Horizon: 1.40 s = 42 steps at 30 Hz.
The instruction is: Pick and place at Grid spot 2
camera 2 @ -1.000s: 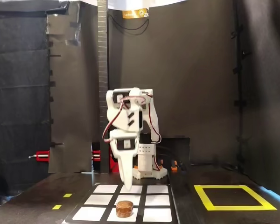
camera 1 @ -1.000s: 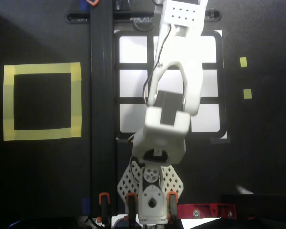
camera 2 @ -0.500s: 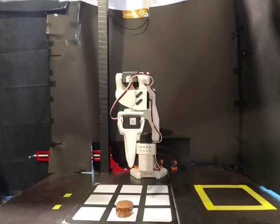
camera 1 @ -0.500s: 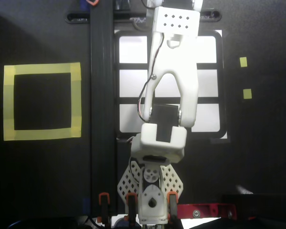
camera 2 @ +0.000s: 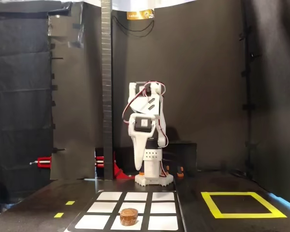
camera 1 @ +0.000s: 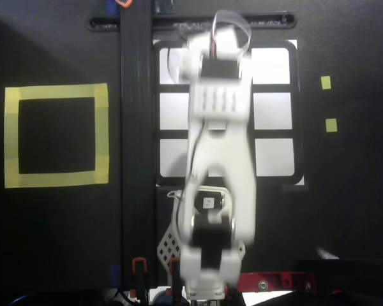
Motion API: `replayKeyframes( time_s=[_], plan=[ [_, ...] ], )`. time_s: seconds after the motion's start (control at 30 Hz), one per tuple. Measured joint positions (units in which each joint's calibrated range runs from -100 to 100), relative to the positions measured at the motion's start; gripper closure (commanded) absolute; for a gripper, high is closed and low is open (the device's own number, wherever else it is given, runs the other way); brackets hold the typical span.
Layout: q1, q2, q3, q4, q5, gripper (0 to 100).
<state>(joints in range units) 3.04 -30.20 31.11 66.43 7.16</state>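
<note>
One small brown, squat round puck sits on the middle cell nearest the fixed camera in the black-framed grid of glowing white squares. It looks light and stiff, so I'd pinch it across its curved sides. The white arm's claw hangs tucked near the base; open or closed, I cannot tell. Plenty of clear black tabletop around, with the yellow-tape square outline well apart.
</note>
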Motion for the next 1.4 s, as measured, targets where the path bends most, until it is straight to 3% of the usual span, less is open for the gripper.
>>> replayKeyframes(
  time_s=[0.3, 0.53, 0.97, 1.4],
  plan=[
    [-2.05, -33.25, 36.86, -18.3, -1.9, 100],
    [-3.36, -51.26, 52.74, -20.52, -3.61, 100],
    [-3.94, -69.02, 67.61, -20.93, -4.35, 100],
    [-3.36, -69.36, 68.43, -21.09, -6.35, 100]
  ],
)
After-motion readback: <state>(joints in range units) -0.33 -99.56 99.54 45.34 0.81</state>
